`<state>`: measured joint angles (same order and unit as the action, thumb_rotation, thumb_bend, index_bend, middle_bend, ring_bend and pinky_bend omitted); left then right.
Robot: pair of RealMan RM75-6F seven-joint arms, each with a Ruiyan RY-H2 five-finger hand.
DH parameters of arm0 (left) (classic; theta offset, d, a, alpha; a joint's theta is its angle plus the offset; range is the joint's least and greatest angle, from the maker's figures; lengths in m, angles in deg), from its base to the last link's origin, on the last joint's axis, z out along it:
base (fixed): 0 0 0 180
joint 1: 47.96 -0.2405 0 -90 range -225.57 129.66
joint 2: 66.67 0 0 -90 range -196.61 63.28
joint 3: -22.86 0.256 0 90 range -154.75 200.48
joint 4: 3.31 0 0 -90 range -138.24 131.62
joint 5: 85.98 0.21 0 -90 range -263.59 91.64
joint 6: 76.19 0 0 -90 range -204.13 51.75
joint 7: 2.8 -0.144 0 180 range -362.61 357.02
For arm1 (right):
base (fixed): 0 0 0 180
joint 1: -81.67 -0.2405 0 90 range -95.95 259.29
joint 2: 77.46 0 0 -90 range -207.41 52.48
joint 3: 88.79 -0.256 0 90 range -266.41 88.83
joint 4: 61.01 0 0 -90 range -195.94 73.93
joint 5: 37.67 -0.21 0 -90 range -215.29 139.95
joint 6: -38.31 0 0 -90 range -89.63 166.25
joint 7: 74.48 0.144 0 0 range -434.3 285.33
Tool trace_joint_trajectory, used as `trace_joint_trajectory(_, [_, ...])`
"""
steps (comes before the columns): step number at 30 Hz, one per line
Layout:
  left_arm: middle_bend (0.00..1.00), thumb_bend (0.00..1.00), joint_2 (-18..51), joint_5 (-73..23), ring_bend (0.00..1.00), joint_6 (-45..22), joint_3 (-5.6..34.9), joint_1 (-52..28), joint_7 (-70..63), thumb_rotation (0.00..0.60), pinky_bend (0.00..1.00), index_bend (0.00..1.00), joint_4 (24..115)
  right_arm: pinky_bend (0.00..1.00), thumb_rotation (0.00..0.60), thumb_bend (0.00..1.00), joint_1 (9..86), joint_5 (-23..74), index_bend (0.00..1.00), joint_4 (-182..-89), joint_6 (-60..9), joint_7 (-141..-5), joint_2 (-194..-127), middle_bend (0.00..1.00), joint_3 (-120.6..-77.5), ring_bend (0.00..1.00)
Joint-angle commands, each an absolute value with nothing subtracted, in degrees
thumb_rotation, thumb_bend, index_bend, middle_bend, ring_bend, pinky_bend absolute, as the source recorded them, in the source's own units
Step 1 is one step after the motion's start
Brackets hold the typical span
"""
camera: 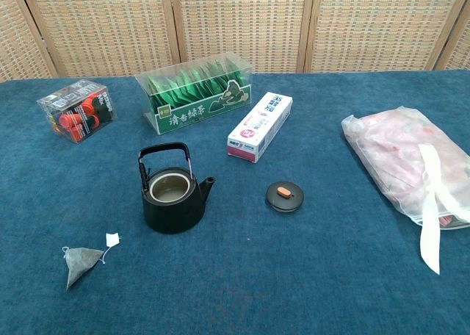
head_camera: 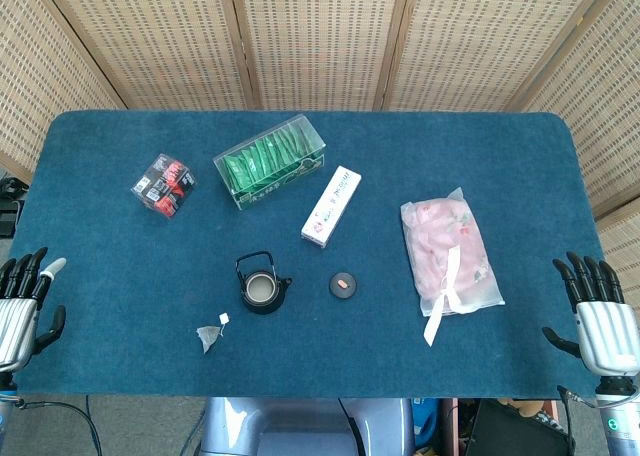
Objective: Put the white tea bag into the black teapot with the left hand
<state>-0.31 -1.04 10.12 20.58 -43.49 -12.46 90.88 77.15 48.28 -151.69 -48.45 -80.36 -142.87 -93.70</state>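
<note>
The black teapot (head_camera: pixel 261 285) (camera: pixel 173 190) stands uncovered near the table's front centre, handle upright. Its round black lid (head_camera: pixel 343 285) (camera: pixel 285 195) lies on the cloth to its right. The white tea bag (head_camera: pixel 210 337) (camera: pixel 81 261), a small pyramid with a string and white tag, lies in front of and left of the pot. My left hand (head_camera: pixel 25 301) hovers at the table's left edge, fingers spread, holding nothing. My right hand (head_camera: pixel 601 315) hovers at the right edge, also spread and empty. Neither hand shows in the chest view.
A clear box of green tea sachets (head_camera: pixel 270 160) (camera: pixel 196 95), a white and pink carton (head_camera: pixel 331 205) (camera: pixel 260 126) and a small clear box of red and black items (head_camera: pixel 164 184) (camera: pixel 77 109) sit behind the pot. A pink bag with white ribbon (head_camera: pixel 450 257) (camera: pixel 411 164) lies right.
</note>
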Motion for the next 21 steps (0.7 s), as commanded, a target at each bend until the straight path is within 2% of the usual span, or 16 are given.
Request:
trace_joint_trajectory(1, [0.0, 0.53, -0.39, -1.0, 0.0, 10.04, 20.67, -43.5, -12.54, 0.6, 0.0, 0.13, 91.06, 0.08, 0.6, 0.17, 77.17, 48.28, 0.12, -151.71, -48.47, -80.32, -142.87, 0.12, -93.7, 0.03])
trace_joint_trajectory(21, [0.0, 0.53, -0.74, -0.61, 0.0, 10.1, 20.93, -43.66, -13.12, 0.6, 0.0, 0.13, 91.93, 0.08, 0.6, 0.17, 77.46, 48.37, 0.12, -151.21, -48.81, -79.45, -142.9, 0.12, -93.6, 0.03])
